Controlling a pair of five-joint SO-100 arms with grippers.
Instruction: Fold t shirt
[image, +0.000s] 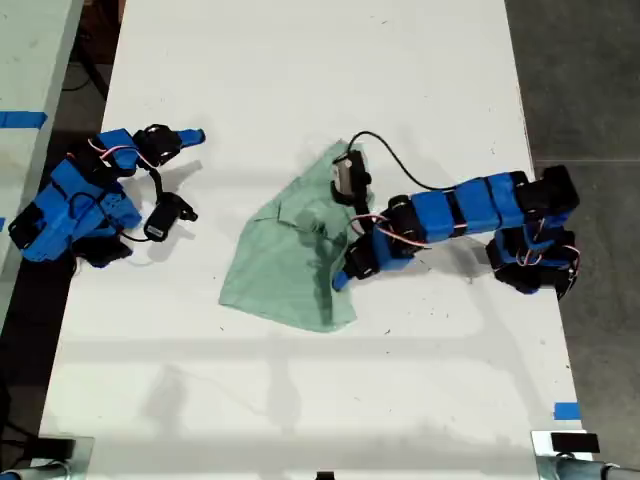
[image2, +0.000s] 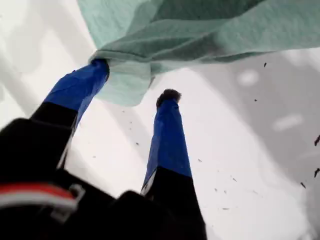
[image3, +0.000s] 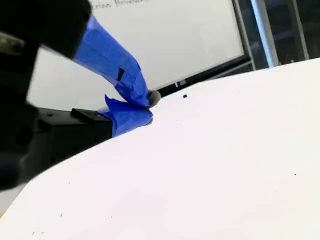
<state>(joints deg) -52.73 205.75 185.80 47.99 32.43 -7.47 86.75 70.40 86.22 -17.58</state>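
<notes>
On the white surface (image: 300, 80), near its middle in the exterior view: one t shirt (image: 285, 260), pale mint green, crumpled into a rough triangle, wrinkled, partly doubled over itself.

My first end effector (image2: 135, 80): reaches in from the exterior view's right, at the shirt's edge on that side. Jaws apart; one finger (image2: 82, 82) tucked under a fold of the hem, the other finger (image2: 167, 107) standing clear of the cloth. Nothing clamped yet, by my reading.

My second end effector (image3: 142, 107): parked near the exterior view's left edge, well apart from the shirt, tips together over bare surface, holding nothing.

Step in hand, as I judge it: taking hold of the hem before pulling it across. To do it well:
- slide the lower finger further under, so both layers sit between the jaws;
- close fully before lifting;
- lift low and draw slowly, since soft cotton slips and bunches;
- bring the second arm in to pin the far side.

Containers: none in view; no bin, tray or basket anywhere on the surface.
</notes>
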